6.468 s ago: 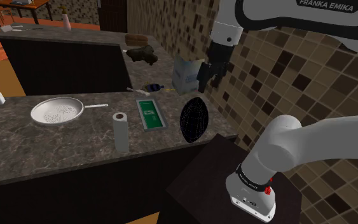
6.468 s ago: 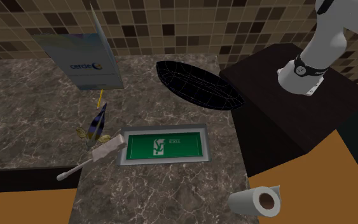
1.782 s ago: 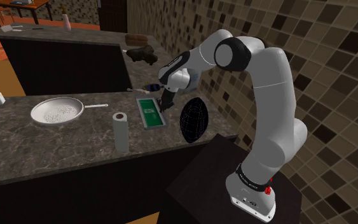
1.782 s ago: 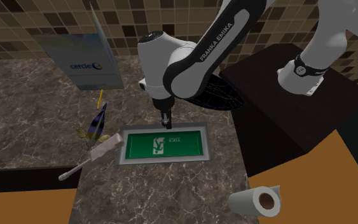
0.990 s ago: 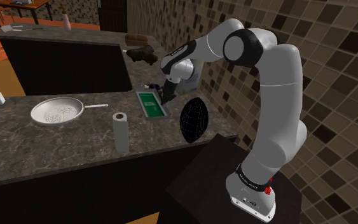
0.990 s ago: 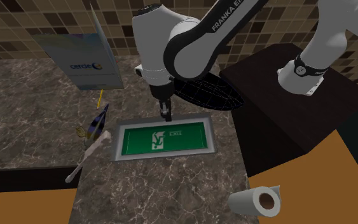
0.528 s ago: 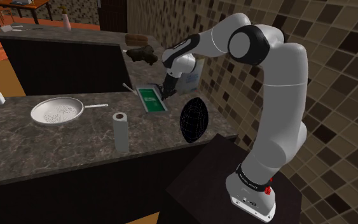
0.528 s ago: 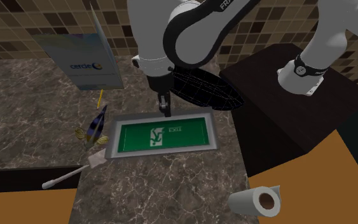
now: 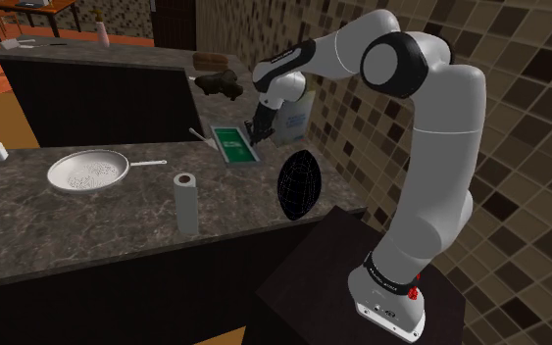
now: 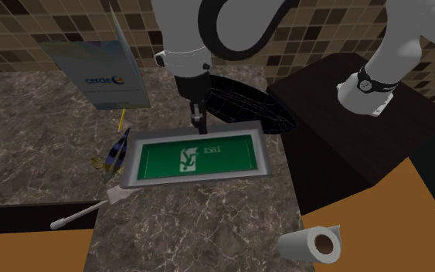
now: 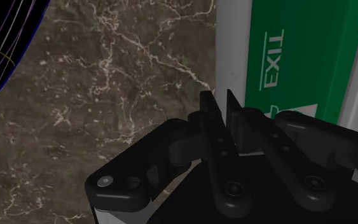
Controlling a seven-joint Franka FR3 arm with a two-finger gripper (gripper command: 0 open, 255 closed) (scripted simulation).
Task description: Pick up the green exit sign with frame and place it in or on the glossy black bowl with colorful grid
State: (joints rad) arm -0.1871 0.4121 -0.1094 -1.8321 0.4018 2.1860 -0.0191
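Step in hand: carrying. The sign (image 10: 196, 158), green face up, sits over the middle of the worktop (image 10: 208, 224), apparently raised clear of it. The hand (image 10: 198, 127) is clamped on the grey frame at the long edge toward the wall (image 10: 324, 31); in the wrist view the fingers (image 11: 214, 140) pinch that edge. The bowl (image 10: 263, 114) lies just beyond, at the worktop's corner by wall and stand (image 10: 347, 116). Next move, as judged: carry the sign toward that corner, centre it over the bowl, lower and release. The edge grip may let the sign tilt.
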